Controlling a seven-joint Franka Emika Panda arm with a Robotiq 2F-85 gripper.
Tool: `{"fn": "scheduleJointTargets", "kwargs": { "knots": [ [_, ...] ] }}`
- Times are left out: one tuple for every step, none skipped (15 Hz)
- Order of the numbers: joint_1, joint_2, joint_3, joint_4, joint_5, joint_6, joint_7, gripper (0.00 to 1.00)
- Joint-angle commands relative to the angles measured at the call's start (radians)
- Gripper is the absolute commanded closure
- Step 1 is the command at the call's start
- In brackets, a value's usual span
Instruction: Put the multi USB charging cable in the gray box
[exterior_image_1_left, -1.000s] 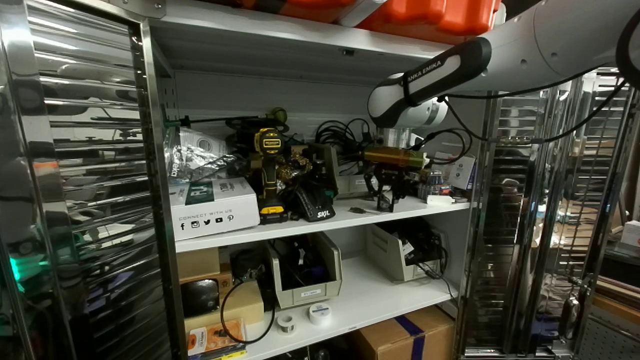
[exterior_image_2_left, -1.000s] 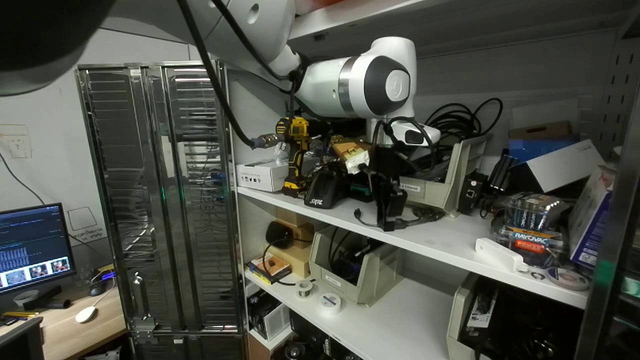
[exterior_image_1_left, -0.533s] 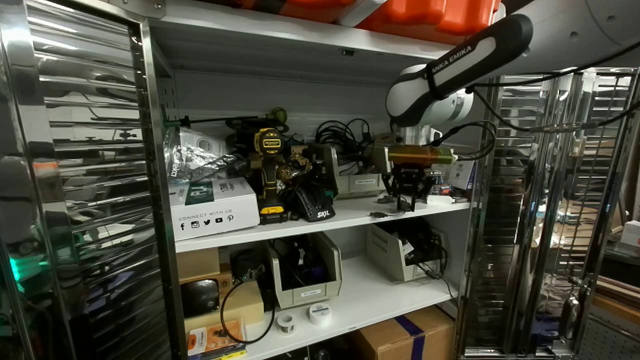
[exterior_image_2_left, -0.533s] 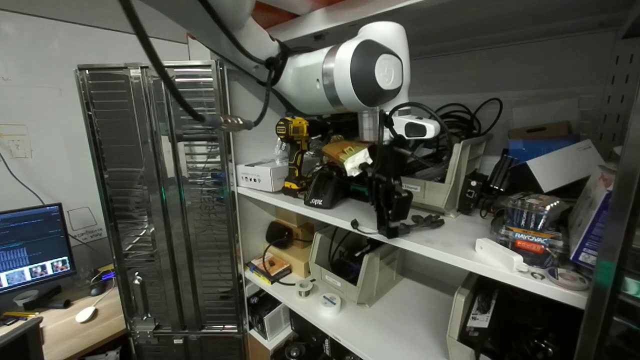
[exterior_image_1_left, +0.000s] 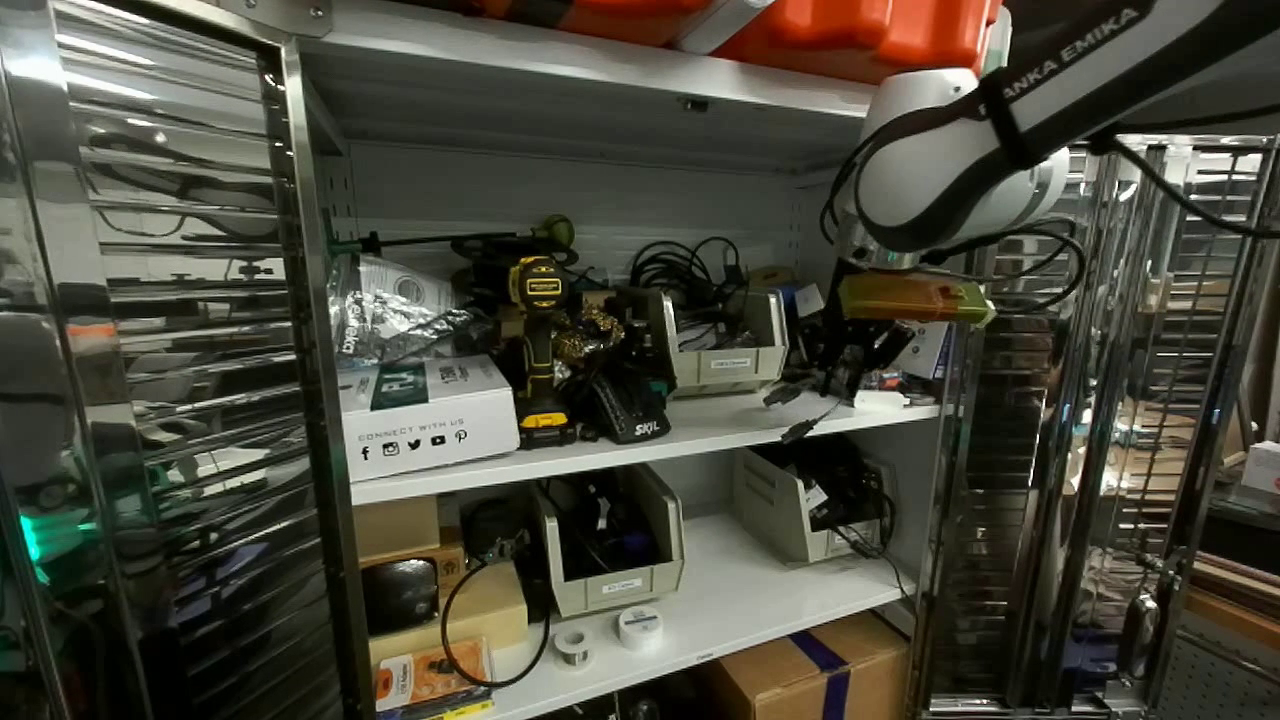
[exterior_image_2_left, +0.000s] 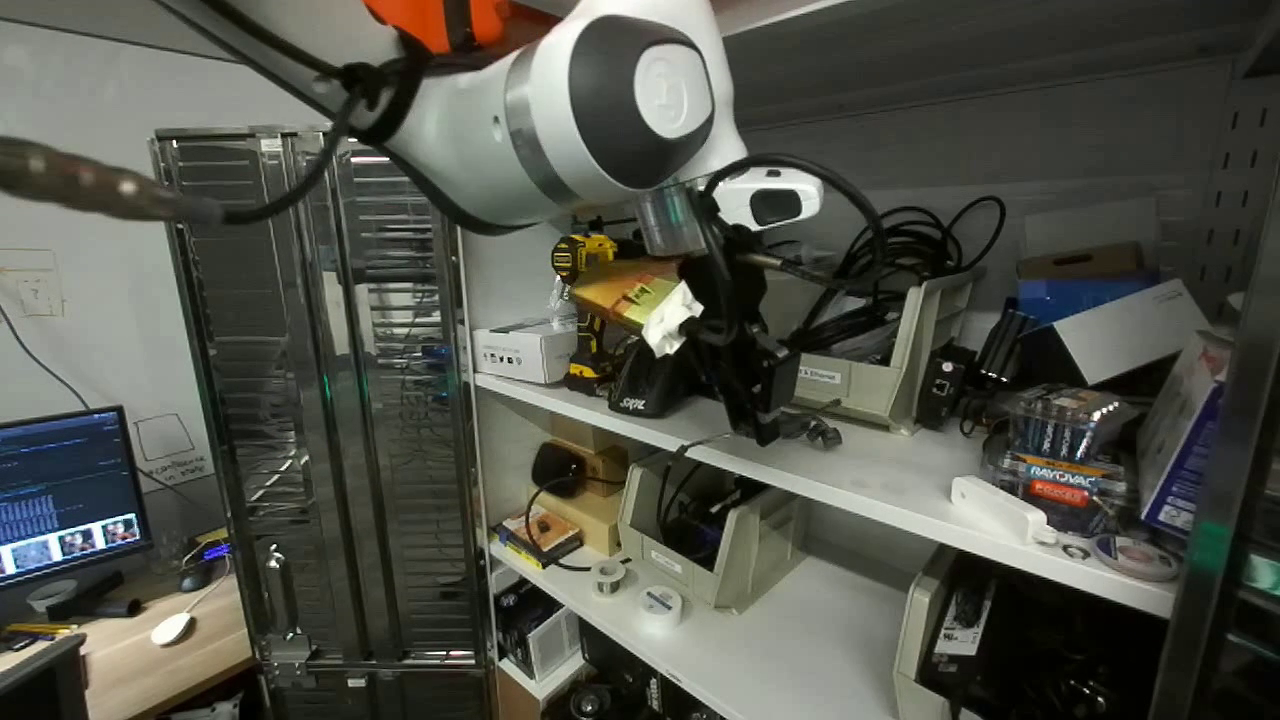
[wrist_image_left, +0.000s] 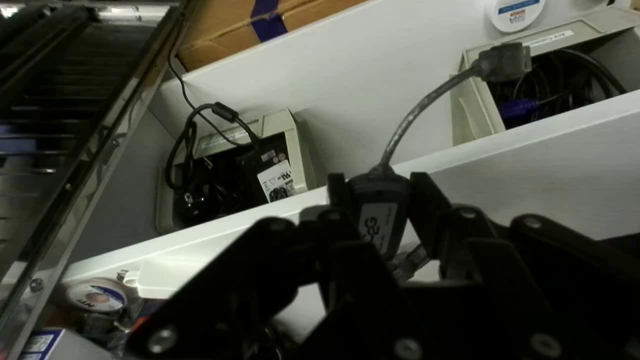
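Because the multi USB charging cable (wrist_image_left: 378, 222) is pinched by its dark body in the hand (wrist_image_left: 379, 192), near the front edge of the tabletop (exterior_image_2_left: 900, 468), the step looks like the carry, and the loose ends deserve most care. 1 plug (wrist_image_left: 504, 62) seems to reach out past that edge; whether the other ends touch the surface, I cannot tell. Rise first until all of them swing free, keeping well away from the front corner near the battery pack (exterior_image_2_left: 1065, 470). The likeliest gray box (exterior_image_1_left: 728, 380), whose label seems to end in "Ethernet", stands back from the front edge; 2 similar lower bins (exterior_image_1_left: 770, 500) sit beneath the tabletop. Since black coils (exterior_image_2_left: 910, 262) rise above the box's rim, go over it before coming down, let the dark body sink behind its front wall with every end inside, then release
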Motion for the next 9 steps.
{"fn": "scheduleJointTargets", "kwargs": {
  "knots": [
    [-0.025,-0.177,0.030,-0.209,-0.076,0.208,0.001,0.88],
    [-0.036,-0.200,0.040,-0.235,-0.096,0.260,0.008,0.88],
    [-0.049,-0.215,0.050,-0.252,-0.114,0.310,0.011,0.88],
    [-0.065,-0.232,0.064,-0.271,-0.133,0.364,0.023,0.88],
    [-0.083,-0.240,0.077,-0.274,-0.142,0.411,0.034,0.88],
    [-0.104,-0.243,0.092,-0.274,-0.150,0.459,0.050,0.88],
    [-0.129,-0.235,0.109,-0.261,-0.154,0.505,0.072,0.88],
    [-0.123,-0.224,0.095,-0.249,-0.187,0.550,0.118,0.88],
    [-0.153,-0.198,0.112,-0.218,-0.206,0.590,0.160,0.89]
  ]
}}
